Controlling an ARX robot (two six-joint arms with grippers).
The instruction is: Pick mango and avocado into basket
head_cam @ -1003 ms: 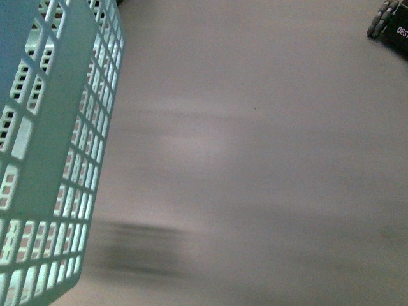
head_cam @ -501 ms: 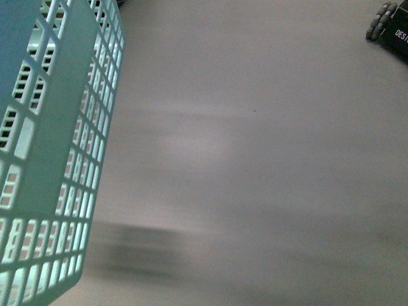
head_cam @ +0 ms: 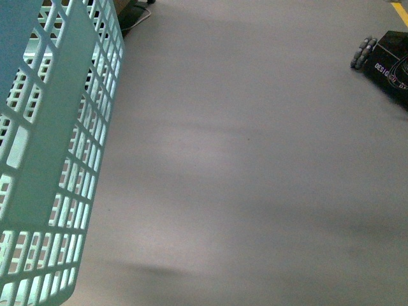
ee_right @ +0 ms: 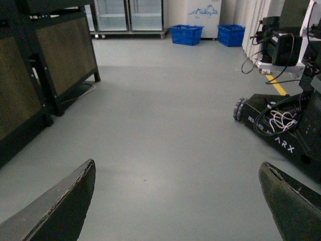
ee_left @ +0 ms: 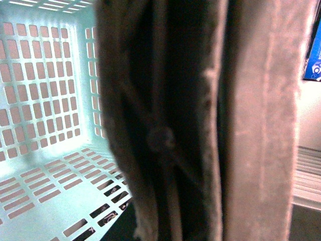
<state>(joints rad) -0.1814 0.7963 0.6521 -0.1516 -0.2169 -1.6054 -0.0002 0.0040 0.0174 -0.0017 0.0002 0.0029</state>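
Observation:
The light teal basket (head_cam: 57,159) fills the left of the front view, hanging above the grey floor. In the left wrist view its slotted walls and bottom (ee_left: 50,100) show, and nothing shows in the part I can see. My left gripper (ee_left: 200,165) is shut on the basket; the gripper's own brown-grey finger (ee_left: 261,125) crosses close in front of the lens. My right gripper (ee_right: 180,201) is open and empty above bare floor, its dark fingertips (ee_right: 65,206) wide apart. The mango and the avocado are out of view. Neither gripper shows in the front view.
A black wheeled robot base (ee_right: 281,125) with cables stands on the floor, also seen in the front view (head_cam: 382,60). Dark shelving units (ee_right: 45,70) stand on the other side. Two blue crates (ee_right: 186,34) and glass-door fridges (ee_right: 130,17) are at the far wall.
The front view has shifted: the black base at the top right now shows lower and more fully. The dark blurred shadow on the floor beside the basket has shrunk to a thin streak.

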